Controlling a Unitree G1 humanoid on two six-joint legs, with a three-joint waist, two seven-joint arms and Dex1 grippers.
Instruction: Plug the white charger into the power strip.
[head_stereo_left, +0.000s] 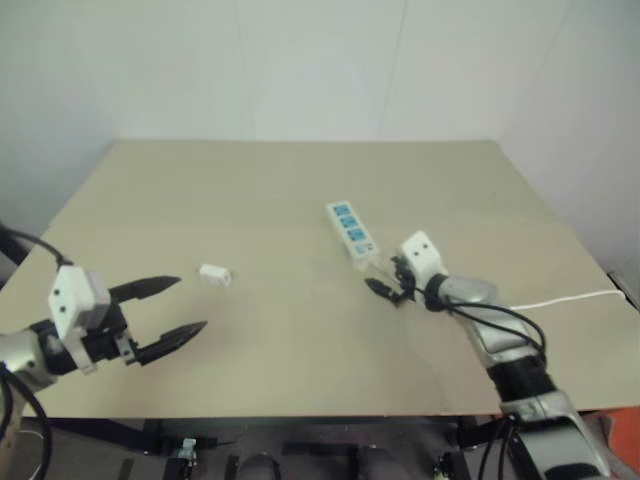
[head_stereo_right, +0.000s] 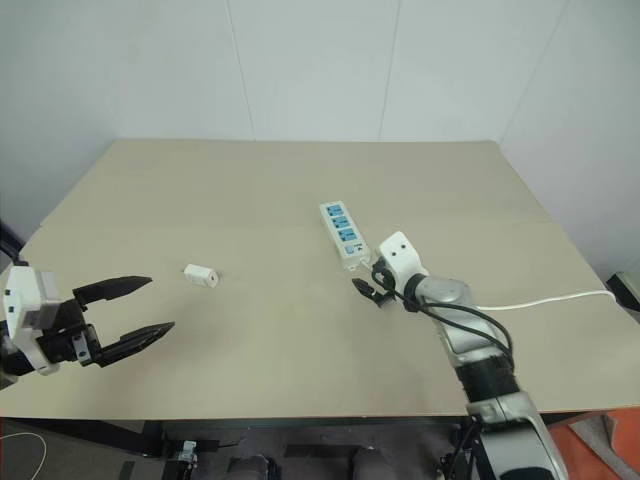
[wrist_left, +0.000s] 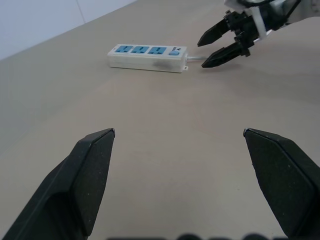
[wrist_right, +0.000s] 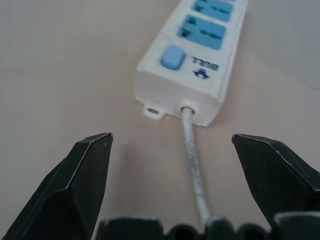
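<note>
Grippers first, since they're closest to the camera: the left gripper (head_stereo_left: 165, 315) hangs near the front left edge of the table (head_stereo_left: 250, 180) with its fingers spread wide and nothing between them. The white charger (head_stereo_left: 214, 274) lies on its side just beyond it, loose on the bare surface, well apart from the strip. My guess is it weighs next to nothing, hard smooth plastic, so it'll skate away if nudged. I'd pinch it across the flat sides of the body, keeping the prong end free.

Further in, the right gripper (head_stereo_left: 385, 285) is also wide open and empty, nosed up to the cable end of the power strip (head_stereo_left: 352, 229), its cable (wrist_right: 192, 160) running between the fingers. Not touching the strip, as far as I can tell.

The strip looks rigid and light too, so it'll probably slide when pushed on. Clamping the narrow body near the switch (wrist_right: 172, 57) seems sensible, leaving the three blue sockets clear.
</note>
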